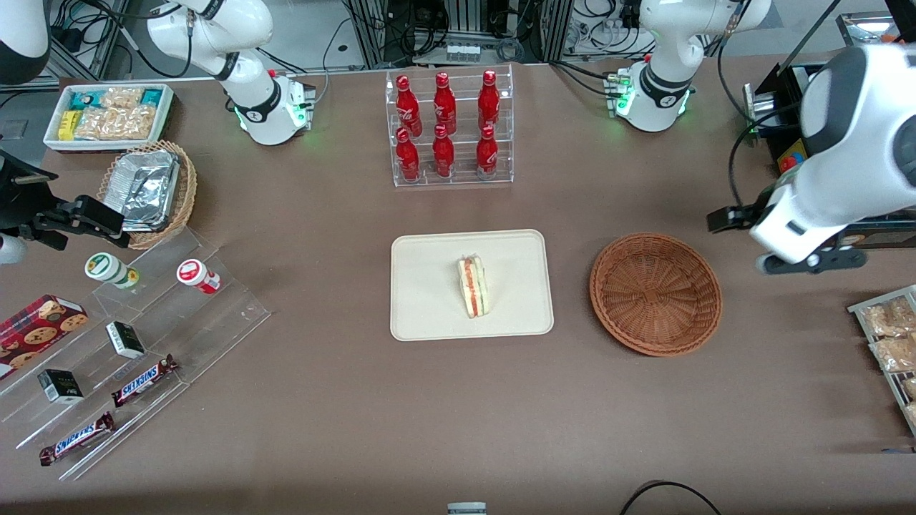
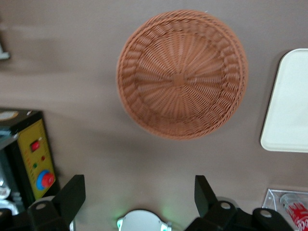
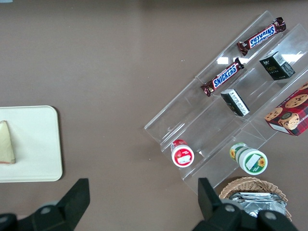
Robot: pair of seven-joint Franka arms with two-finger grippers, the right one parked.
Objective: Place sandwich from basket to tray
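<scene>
The sandwich lies on the tray; the basket is empty, so the job looks done. The end effector hovers released above the tabletop beside the basket, holding nothing
</scene>
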